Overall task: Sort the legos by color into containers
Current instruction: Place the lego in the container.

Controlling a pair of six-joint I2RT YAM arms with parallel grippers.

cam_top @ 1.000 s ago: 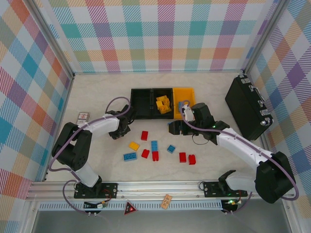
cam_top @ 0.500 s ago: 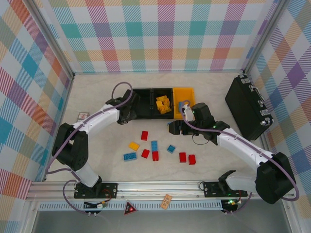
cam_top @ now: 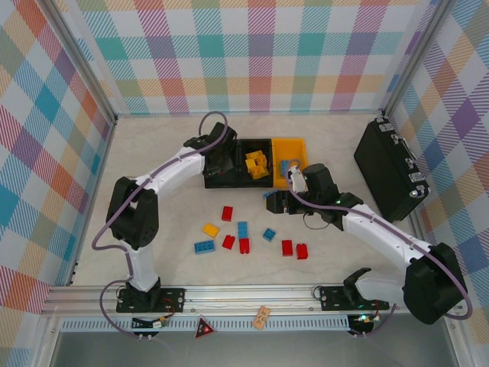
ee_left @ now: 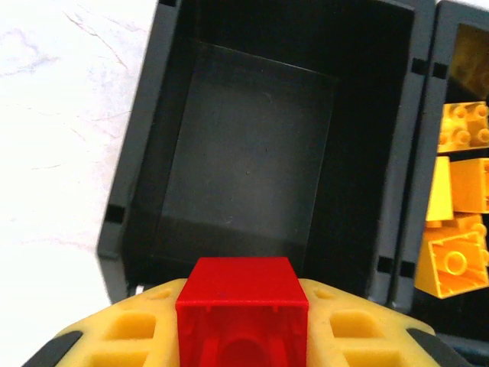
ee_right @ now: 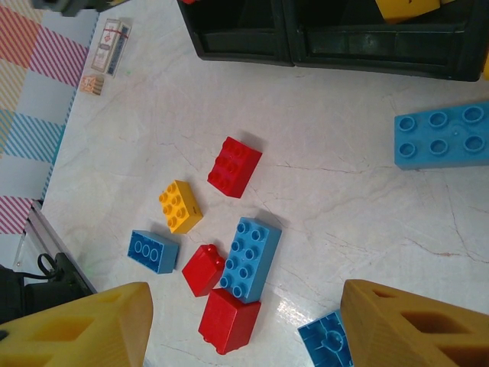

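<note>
1. The left end effector (cam_top: 220,163) is clamped on a red lego (ee_left: 242,302), with a yellow pad (ee_left: 122,336) on either side. It hangs over the near edge of the left black bin (ee_left: 134,153).
2. The right end effector (cam_top: 275,202) stands about half open with nothing between its fingers, well above the tabletop (cam_top: 336,145) just in front of the bins. A blue six-stud lego (ee_right: 442,136) lies on the tabletop beside it, untouched.
3. A second ago my left arm was down over the tabletop, in front of and to the left of the bins. It has since swung up and across to the left black bin. The right arm has barely shifted, and the loose legos lie where they did.
4. The three bins sit side by side in a row. The left black bin shows a bare dark floor. The middle black bin (cam_top: 256,143) holds yellow legos (cam_top: 257,164). The yellow-orange bin (cam_top: 294,147) has something blue (cam_top: 285,165) in its near part; I cannot make out more.
5. The loose cluster (cam_top: 244,245) of red, blue and yellow legos lies in front of the bins, between the two arms.
6. The black hard case (cam_top: 390,168) lies by the right wall, well apart from the bins. The printed cards (ee_right: 113,46) lie near the left wall. There is open tabletop behind the bins up to the back wall, and along the near rail.
</note>
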